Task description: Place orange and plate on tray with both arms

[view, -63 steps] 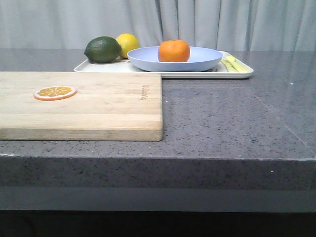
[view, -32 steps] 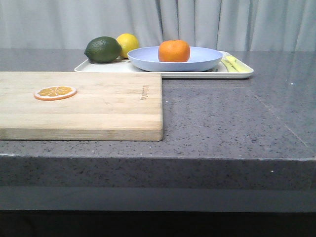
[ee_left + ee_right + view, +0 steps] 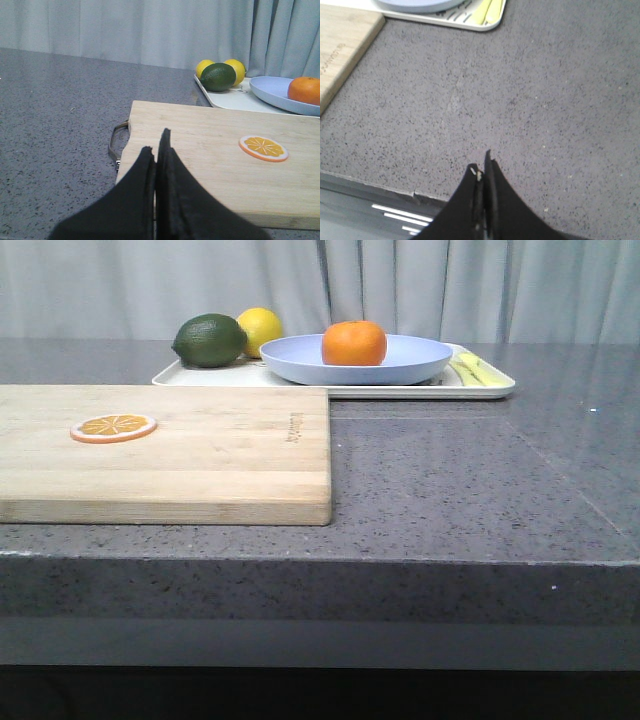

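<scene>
I'm looking at what reads as a staged kitchen-style counter: a speckled grey stone worktop (image 3: pixel 450 490) carrying a wooden cutting board (image 3: pixel 200 455) and a cream tray (image 3: pixel 400 391) of fruit. Behind it hangs a plain pale grey curtain (image 3: pixel 420 285), which suggests a test setup more than a lived-in home.
</scene>
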`<act>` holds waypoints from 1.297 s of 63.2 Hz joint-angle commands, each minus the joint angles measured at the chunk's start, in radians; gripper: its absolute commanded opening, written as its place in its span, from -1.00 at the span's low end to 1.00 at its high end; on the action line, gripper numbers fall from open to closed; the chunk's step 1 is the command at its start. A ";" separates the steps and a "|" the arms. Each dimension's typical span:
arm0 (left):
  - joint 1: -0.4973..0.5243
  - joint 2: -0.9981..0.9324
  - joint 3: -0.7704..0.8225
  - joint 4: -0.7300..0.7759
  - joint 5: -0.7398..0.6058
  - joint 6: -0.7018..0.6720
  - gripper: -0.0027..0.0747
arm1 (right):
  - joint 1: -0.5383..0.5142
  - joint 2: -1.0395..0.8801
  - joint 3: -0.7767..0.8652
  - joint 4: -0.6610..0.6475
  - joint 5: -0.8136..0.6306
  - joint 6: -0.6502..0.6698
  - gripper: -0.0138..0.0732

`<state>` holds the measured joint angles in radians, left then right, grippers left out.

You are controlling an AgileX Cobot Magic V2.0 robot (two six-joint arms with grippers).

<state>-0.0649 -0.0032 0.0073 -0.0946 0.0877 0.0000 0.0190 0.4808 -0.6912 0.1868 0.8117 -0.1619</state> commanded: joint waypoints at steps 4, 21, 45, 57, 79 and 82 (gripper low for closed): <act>0.001 -0.019 0.027 -0.009 -0.088 -0.009 -0.98 | -0.001 -0.073 0.036 -0.030 -0.161 -0.005 -0.95; 0.001 -0.019 0.027 -0.009 -0.088 -0.009 -0.98 | -0.001 -0.325 0.424 -0.032 -0.589 -0.006 -0.95; 0.001 -0.019 0.027 -0.009 -0.088 -0.009 -0.98 | -0.007 -0.511 0.694 -0.032 -0.799 -0.006 -0.95; 0.001 -0.019 0.027 -0.009 -0.088 -0.009 -0.98 | -0.007 -0.510 0.694 -0.032 -0.806 -0.006 -0.95; 0.001 -0.019 0.027 -0.009 -0.088 -0.009 -0.98 | -0.007 -0.511 0.694 -0.141 -0.864 0.121 -0.95; 0.001 -0.019 0.027 -0.009 -0.088 -0.009 -0.98 | -0.007 -0.511 0.694 -0.168 -0.865 0.185 -0.95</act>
<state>-0.0649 -0.0032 0.0073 -0.0946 0.0877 0.0000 0.0173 -0.0086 0.0272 0.0839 0.0416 -0.0664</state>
